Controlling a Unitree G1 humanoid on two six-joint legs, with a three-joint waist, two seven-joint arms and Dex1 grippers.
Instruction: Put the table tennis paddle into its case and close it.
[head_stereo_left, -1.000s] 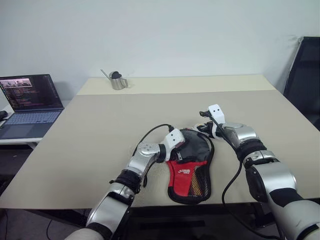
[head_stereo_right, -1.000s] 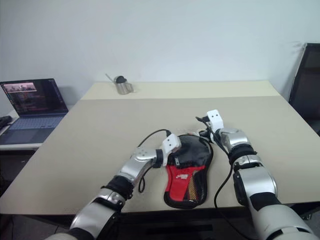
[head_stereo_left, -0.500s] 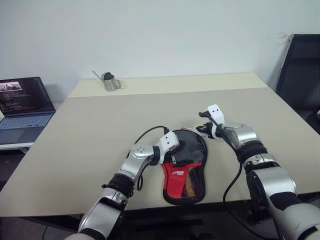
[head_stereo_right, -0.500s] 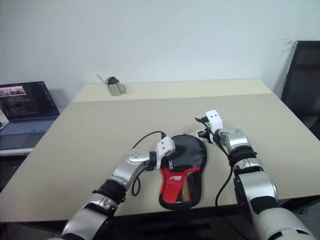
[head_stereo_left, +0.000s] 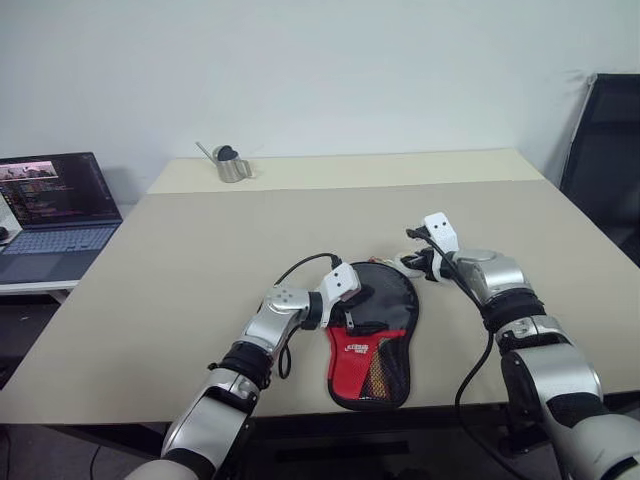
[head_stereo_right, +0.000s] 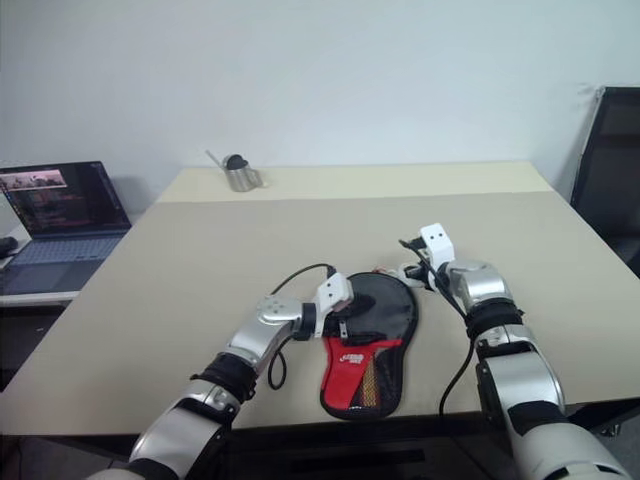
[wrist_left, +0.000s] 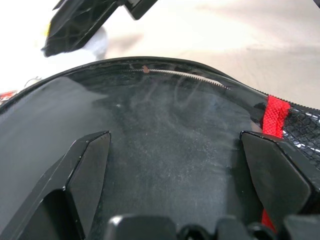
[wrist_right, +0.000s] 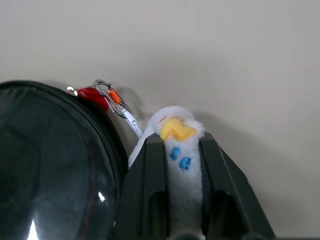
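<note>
The case (head_stereo_left: 375, 335), a black and red paddle-shaped pouch, lies flat near the table's front edge with its round black end pointing away from me. My left gripper (head_stereo_left: 362, 310) hovers open over that black end, and its fingers (wrist_left: 90, 165) straddle the fabric beside the zip teeth. At the case's far right rim my right gripper (wrist_right: 181, 140) is shut on a small white-yellow plush charm (wrist_right: 175, 129). A metal clip (wrist_right: 112, 97) links the charm to the case's red tab. The table tennis paddle is hidden.
A beige table (head_stereo_left: 200, 260) carries the case. A small metal pot (head_stereo_left: 232, 165) stands at its far left. An open laptop (head_stereo_left: 55, 205) sits on a side desk to the left, and a black chair (head_stereo_left: 605, 150) stands to the right.
The camera view has barely shifted. My right gripper has edged slightly to the right with the charm still in it. The left gripper stays open over the case.
</note>
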